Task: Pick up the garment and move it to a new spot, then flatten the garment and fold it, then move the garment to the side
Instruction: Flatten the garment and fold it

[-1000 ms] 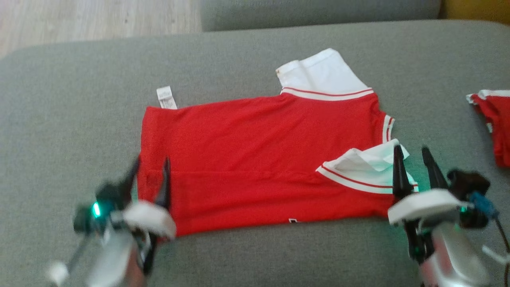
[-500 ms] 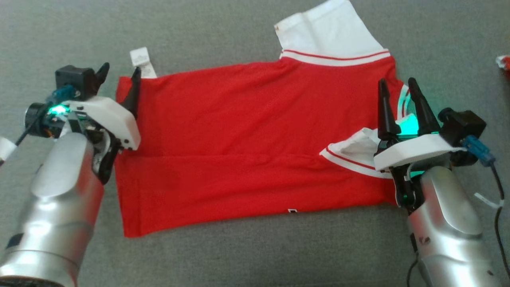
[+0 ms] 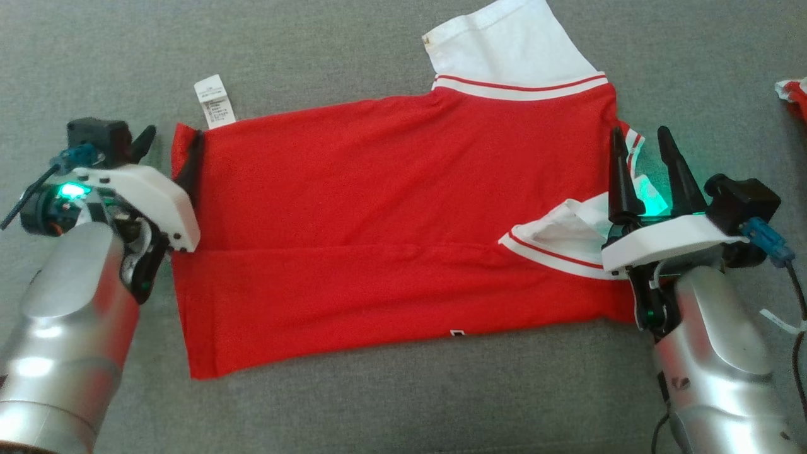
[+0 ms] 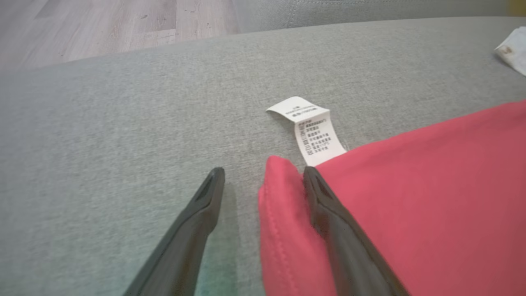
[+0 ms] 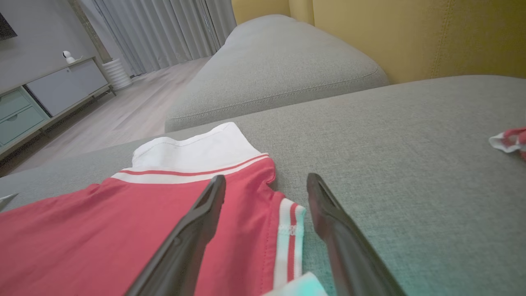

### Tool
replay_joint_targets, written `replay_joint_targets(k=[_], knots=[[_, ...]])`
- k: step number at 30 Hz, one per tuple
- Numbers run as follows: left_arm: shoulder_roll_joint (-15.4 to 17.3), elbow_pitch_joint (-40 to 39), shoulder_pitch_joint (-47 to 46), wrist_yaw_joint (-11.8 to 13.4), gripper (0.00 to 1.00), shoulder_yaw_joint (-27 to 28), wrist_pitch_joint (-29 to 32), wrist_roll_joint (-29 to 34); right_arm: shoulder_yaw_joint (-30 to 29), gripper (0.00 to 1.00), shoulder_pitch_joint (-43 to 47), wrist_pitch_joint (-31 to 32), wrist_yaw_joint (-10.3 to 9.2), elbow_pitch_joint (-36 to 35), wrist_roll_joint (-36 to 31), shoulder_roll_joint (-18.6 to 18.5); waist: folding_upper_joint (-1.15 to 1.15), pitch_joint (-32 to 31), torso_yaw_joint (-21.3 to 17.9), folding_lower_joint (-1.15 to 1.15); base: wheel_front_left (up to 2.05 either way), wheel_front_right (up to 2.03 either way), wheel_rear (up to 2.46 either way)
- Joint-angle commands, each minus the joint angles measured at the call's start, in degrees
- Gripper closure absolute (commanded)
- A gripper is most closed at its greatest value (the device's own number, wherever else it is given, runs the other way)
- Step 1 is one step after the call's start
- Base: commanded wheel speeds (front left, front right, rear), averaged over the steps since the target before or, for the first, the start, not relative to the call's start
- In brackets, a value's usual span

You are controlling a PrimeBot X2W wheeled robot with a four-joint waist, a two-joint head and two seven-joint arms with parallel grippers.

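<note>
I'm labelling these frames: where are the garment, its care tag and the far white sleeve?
garment (image 3: 391,189): head view, middle of its red body.
care tag (image 4: 316,137): left wrist view, its printed face.
far white sleeve (image 3: 510,47): head view, middle of the white cloth.

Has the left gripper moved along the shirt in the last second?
Yes. The left gripper went from the near stretch of the hem of the shirt to the far hem corner, beside the tag.

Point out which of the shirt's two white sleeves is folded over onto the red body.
The near sleeve, beside the right gripper; the far sleeve lies spread flat on the grey cushion.
</note>
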Motion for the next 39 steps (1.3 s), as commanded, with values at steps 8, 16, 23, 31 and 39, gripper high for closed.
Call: replay_joint_targets(k=[8, 16, 23, 31, 39], knots=[[2.78, 0.6, -1.39, 0.09, 0.0, 0.03, 0.07, -2.16, 1.82, 0.0, -0.09, -0.37, -0.04, -1.19, 0.25, 0.46, 0.0, -0.87, 0.22, 0.0, 0.0, 0.0, 0.0], [1.68, 0.7, -1.25, 0.09, 1.0, -2.29, 0.44, -5.9, 0.04, 0.0, -4.01, -0.24, -0.04, -1.03, 1.08, -2.63, 0.0, -0.49, -0.75, 0.0, 0.0, 0.0, 0.0], [2.03, 0.39, -1.86, 0.09, 1.0, -3.89, -2.36, -7.63, 0.46, 0.0, -10.66, 4.05, -0.04, -0.69, 1.65, -8.65, 0.0, -0.73, -0.01, 0.0, 0.0, 0.0, 0.0], [-0.63, -2.5, -5.75, 0.09, 1.0, -8.14, -6.92, -7.09, 9.13, 0.0, -22.78, 20.02, -0.04, 5.4, 2.77, -14.94, 0.0, 2.12, 6.72, 0.0, 0.0, 0.0, 0.0], [-4.74, -3.97, -10.0, 0.09, 1.0, -11.77, -9.35, -6.85, 15.08, 0.0, -30.82, 28.58, -0.04, 10.85, 3.62, -18.59, 0.0, 6.29, 12.71, 0.0, 0.0, 0.0, 0.0]])
